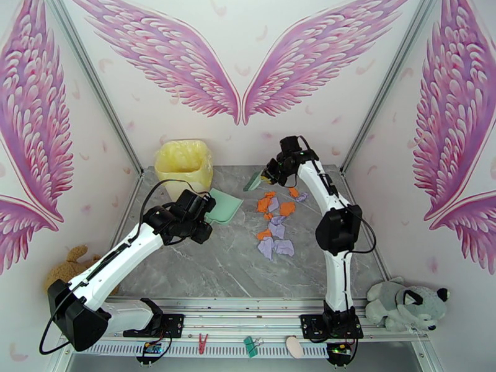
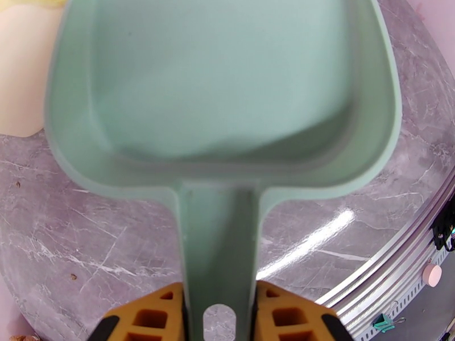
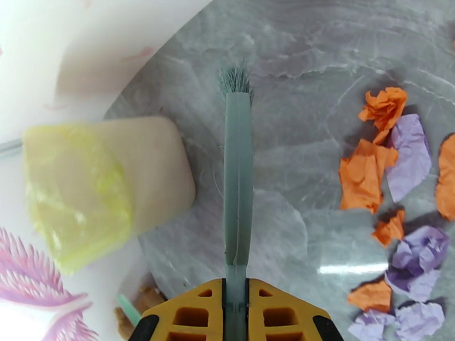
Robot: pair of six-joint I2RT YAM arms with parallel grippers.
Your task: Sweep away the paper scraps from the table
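Orange and lavender paper scraps (image 1: 276, 221) lie bunched right of centre on the grey marble table (image 1: 223, 261). In the right wrist view the scraps (image 3: 387, 160) spread along the right side. My left gripper (image 1: 199, 219) is shut on the handle of a mint-green dustpan (image 1: 224, 208), left of the scraps; the pan (image 2: 227, 80) holds nothing, and its handle sits between the yellow fingers (image 2: 153, 316). At the back of the table, just behind the scraps, my right gripper (image 1: 271, 174) is shut on a mint-green brush (image 1: 253, 181). The brush (image 3: 238, 183) points its bristles away, left of the scraps.
A cream bin with a yellow liner (image 1: 184, 163) stands at the back left corner, just behind the dustpan. Off the table lie a brown plush toy (image 1: 68, 268) at the left and a grey plush dog (image 1: 406, 302) at the right. Clips (image 1: 250, 346) rest on the front rail.
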